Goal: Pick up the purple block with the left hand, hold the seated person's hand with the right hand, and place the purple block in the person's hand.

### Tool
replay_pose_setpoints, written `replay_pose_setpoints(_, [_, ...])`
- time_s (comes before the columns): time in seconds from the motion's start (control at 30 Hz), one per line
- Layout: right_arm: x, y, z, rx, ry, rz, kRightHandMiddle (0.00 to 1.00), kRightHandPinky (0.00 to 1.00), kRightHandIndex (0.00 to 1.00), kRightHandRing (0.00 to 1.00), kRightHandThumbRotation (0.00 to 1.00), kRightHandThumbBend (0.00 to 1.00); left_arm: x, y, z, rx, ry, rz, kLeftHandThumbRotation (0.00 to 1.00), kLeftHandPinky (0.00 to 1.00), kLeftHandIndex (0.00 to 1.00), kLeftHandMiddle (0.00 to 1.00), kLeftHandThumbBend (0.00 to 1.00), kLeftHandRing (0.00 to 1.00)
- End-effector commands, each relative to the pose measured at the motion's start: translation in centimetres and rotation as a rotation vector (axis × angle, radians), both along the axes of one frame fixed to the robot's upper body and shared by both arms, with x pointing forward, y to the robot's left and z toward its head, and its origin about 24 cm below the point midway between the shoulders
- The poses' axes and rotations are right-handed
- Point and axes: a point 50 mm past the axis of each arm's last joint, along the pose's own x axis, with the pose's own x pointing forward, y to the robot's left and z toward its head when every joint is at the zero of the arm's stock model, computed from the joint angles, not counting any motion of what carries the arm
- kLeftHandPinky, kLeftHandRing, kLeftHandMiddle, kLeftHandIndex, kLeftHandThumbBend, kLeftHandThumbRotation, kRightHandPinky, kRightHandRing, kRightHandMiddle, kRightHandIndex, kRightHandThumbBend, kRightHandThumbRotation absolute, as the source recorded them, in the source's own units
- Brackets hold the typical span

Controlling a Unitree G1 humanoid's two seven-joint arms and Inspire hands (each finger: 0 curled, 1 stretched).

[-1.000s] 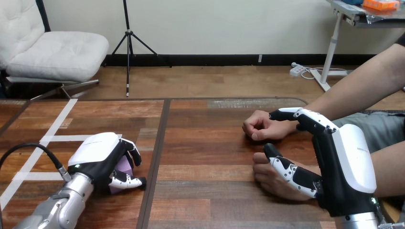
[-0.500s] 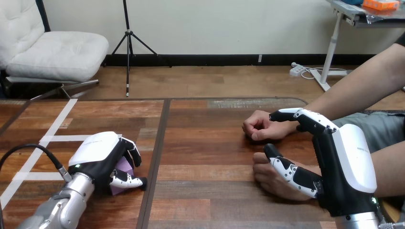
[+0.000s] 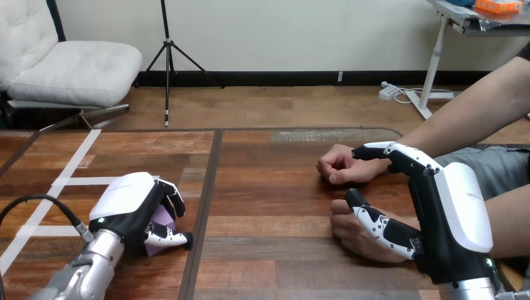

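We find little changed on the tabletop (image 3: 269,187): the right hand (image 3: 450,219) stays wide, thumb over the person's near hand (image 3: 344,236), and the left hand (image 3: 128,203) stays curled round the block (image 3: 164,219), low at the left and apparently unlifted, so pickup remains outstanding.

The left hand (image 3: 125,200) and right hand (image 3: 461,212): black, white-shelled, black-and-white fingers (image 3: 381,226); silver forearms (image 3: 87,270).

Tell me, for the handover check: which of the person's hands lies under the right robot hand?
The nearer hand, beneath the right robot hand; the farther fist rests beyond.
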Motion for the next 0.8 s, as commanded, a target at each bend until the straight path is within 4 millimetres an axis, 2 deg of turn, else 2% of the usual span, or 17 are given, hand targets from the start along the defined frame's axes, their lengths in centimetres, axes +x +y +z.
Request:
replay_pose_setpoints(0.0, [0.47, 0.08, 2.08, -0.011, -0.096, 0.018, 0.69, 0.63, 0.65, 0.72, 0.0, 0.47, 0.39, -0.72, 0.43, -0.066, -0.051, 0.006, 0.12, 0.37, 0.49, 0.47, 0.61, 0.41])
replay_pose_setpoints(0.37, [0.48, 0.06, 2.05, -0.011, -0.095, 0.016, 0.68, 0.63, 0.65, 0.72, 0.0, 0.47, 0.09, -0.91, 0.65, -0.246, -0.071, 0.035, 0.16, 0.33, 0.49, 0.45, 0.64, 0.38])
replay_pose_setpoints(0.77, [0.53, 0.11, 2.06, -0.005, -0.094, 0.015, 0.68, 0.62, 0.66, 0.71, 0.0, 0.47, -0.08, -1.12, 0.97, -0.367, -0.104, 0.05, 0.22, 0.32, 0.49, 0.45, 0.7, 0.37])
